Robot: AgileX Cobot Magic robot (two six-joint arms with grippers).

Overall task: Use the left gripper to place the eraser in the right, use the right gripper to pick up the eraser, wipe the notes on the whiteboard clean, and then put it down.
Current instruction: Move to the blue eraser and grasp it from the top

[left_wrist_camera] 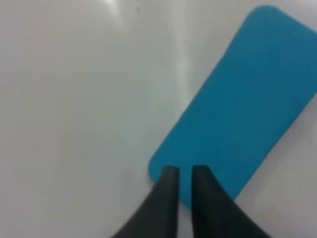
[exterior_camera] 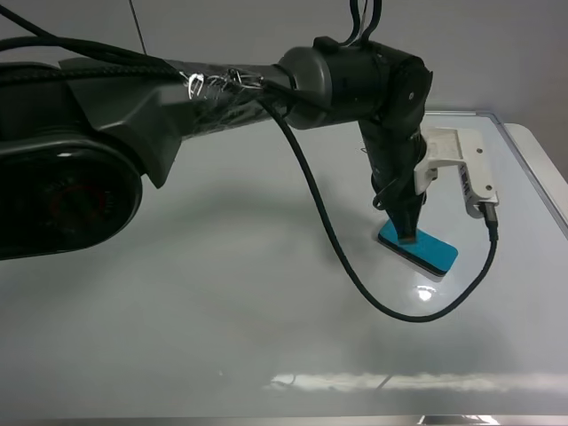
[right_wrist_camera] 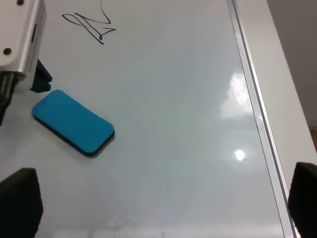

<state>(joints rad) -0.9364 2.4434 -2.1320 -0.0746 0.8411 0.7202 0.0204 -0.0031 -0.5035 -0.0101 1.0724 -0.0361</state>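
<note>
The teal-blue eraser (exterior_camera: 429, 249) lies flat on the whiteboard (exterior_camera: 222, 284), right of the middle. My left gripper (exterior_camera: 406, 234) reaches across from the left. Its tips stand on or just over the eraser's far-left end. In the left wrist view its fingers (left_wrist_camera: 168, 186) are almost together with nothing between them, over one end of the eraser (left_wrist_camera: 242, 99). My right gripper (right_wrist_camera: 162, 203) is wide open and empty, apart from the eraser (right_wrist_camera: 73, 123). The notes (right_wrist_camera: 89, 25) are a black zigzag beyond the eraser. They are hidden in the high view.
The left arm's white bracket (exterior_camera: 457, 164) and looping black cable (exterior_camera: 355, 275) hang over the board beside the eraser. The silver frame (right_wrist_camera: 252, 99) runs along the board's right side, with white table (exterior_camera: 541, 169) beyond. The left arm's dark bulk (exterior_camera: 62, 186) fills the left.
</note>
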